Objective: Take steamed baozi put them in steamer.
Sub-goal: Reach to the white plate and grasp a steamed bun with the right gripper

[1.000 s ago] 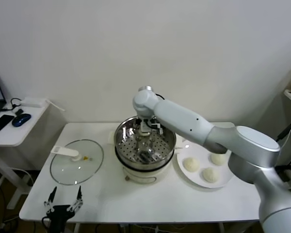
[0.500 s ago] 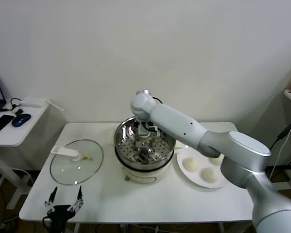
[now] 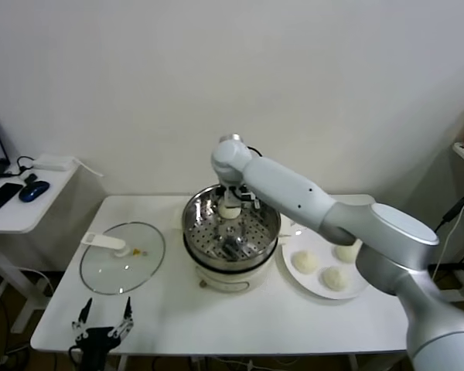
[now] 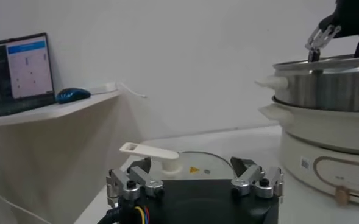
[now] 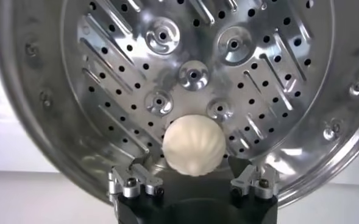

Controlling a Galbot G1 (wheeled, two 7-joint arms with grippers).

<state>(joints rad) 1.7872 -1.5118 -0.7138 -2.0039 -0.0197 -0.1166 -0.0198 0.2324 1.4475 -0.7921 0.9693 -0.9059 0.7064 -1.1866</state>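
The steamer (image 3: 202, 230) stands mid-table on its white pot base. One steamed baozi (image 3: 229, 210) lies on its perforated floor (image 5: 194, 74) toward the back. My right gripper (image 3: 230, 199) hangs just above it, open; in the right wrist view the baozi (image 5: 194, 146) sits free between the spread fingers of the right gripper (image 5: 194, 182), touching neither. Three more baozi (image 3: 305, 261) (image 3: 334, 278) (image 3: 346, 252) rest on the white plate (image 3: 319, 246) to the right. My left gripper (image 3: 102, 323) is parked open at the table's front left corner.
A flat glass lid (image 3: 122, 259) with a white handle lies left of the steamer, directly ahead of the left gripper (image 4: 194, 175). A side table with a mouse (image 3: 32, 190) and laptop stands further left. A shelf edge is at the far right.
My right gripper has opened and let go of the baozi, which now rests in the steamer. The left arm has not moved.
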